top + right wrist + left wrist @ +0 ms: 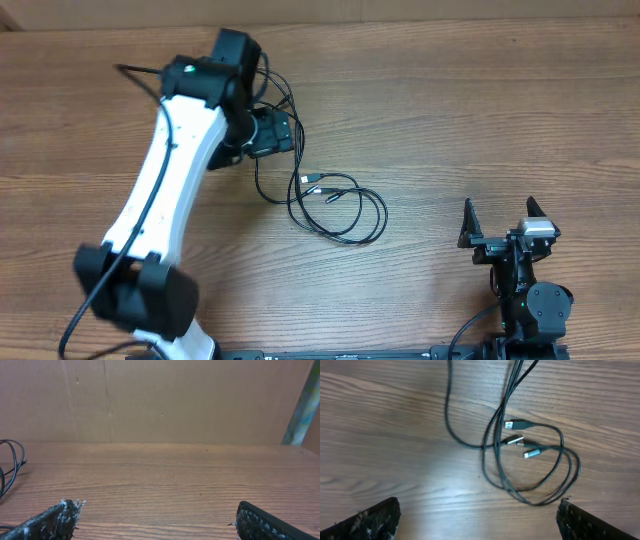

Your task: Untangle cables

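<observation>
4 plugs (516, 425) are seen among looped cables (512, 439) on the bench (395, 435); left tool (477, 517) and right tool (157, 520) are held released.

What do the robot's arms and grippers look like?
Left arm: long white shell, black joints, green dot, black cable alongside. Right arm: black, with a silvery block. Left gripper and right gripper: black, rough, pale-flecked fingers.

1. A wooden table (450, 120), brown with grain running left to right, fills the overhead view.
2. A plain brown wall (175, 400) stands along the table's far edge.
3. A pale greenish strip (305, 410) leans at the wall's far right.
</observation>
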Robot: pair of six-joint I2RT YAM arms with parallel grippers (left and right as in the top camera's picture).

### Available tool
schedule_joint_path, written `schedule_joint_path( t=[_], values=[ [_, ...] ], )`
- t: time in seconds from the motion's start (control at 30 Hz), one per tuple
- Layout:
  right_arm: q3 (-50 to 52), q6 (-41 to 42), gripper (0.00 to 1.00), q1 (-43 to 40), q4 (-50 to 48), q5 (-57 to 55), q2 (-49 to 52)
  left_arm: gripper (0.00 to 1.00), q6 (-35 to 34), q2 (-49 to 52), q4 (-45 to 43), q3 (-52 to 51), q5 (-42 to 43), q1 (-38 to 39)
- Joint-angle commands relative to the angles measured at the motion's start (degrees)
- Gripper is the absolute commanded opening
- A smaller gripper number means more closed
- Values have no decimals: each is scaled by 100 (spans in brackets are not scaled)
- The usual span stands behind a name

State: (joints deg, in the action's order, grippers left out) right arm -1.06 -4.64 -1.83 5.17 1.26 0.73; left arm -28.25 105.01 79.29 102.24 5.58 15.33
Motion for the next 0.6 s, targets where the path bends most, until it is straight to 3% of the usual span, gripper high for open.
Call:
schedule_joint_path(
  t=[0.0, 0.17, 0.3, 0.57],
  values=[
    [59, 31, 100, -7, -35, 9, -57, 96, -197, 468, -326, -31, 127, 160],
    [59, 31, 100, -7, -35, 11, -57, 96, -435, 946, -1381, -31, 153, 157],
    [59, 31, 100, -7, -35, 9, -57, 86, -1010, 1167, -2059, -31, 129, 160],
    [59, 31, 100, -7, -35, 9, -57, 80, -1871, 1694, -2566, -37, -212, 227]
  ],
)
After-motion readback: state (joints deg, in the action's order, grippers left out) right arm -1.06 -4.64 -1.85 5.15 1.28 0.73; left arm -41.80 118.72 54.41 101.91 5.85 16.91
